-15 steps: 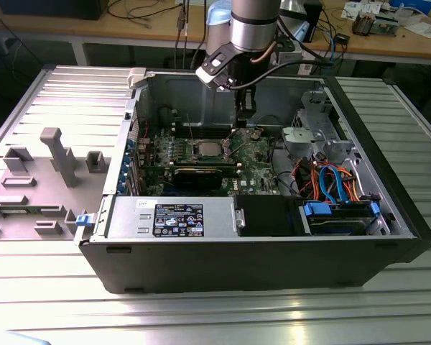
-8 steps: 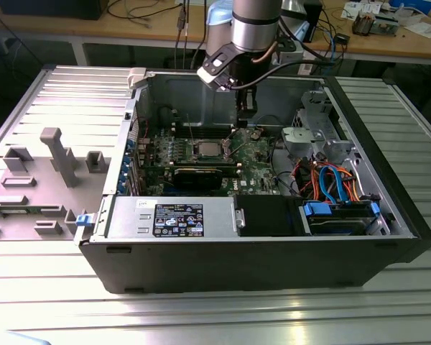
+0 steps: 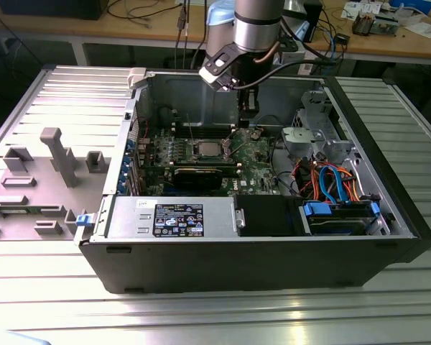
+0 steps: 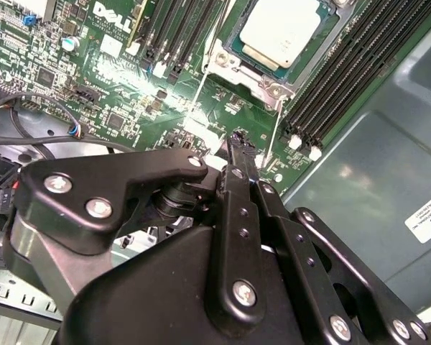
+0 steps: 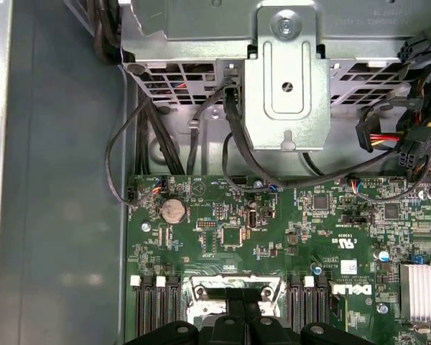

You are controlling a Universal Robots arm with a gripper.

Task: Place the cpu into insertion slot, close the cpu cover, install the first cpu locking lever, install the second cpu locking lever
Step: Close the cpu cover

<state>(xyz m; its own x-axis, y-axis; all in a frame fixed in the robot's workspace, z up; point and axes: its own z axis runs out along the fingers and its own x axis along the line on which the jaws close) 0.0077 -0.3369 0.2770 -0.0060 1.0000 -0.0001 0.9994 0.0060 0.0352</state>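
The cpu, a small silver-grey square, lies in the insertion slot on the green motherboard; the exterior view shows the cpu mid-board. A metal frame rims it, and I cannot tell whether the cpu cover is down. Two thin wire locking levers stick up beside the socket, unlatched. My gripper hovers above the board a little to the exterior view's right of the socket, fingers together and holding nothing. The gripper hangs inside the open case, and in the first wrist view the gripper is over the socket's edge.
Black memory slots flank the socket. A metal drive cage with cables stands past the board. The power supply and a blue drive caddy line the case front. A grey fixture plate lies to the exterior view's left.
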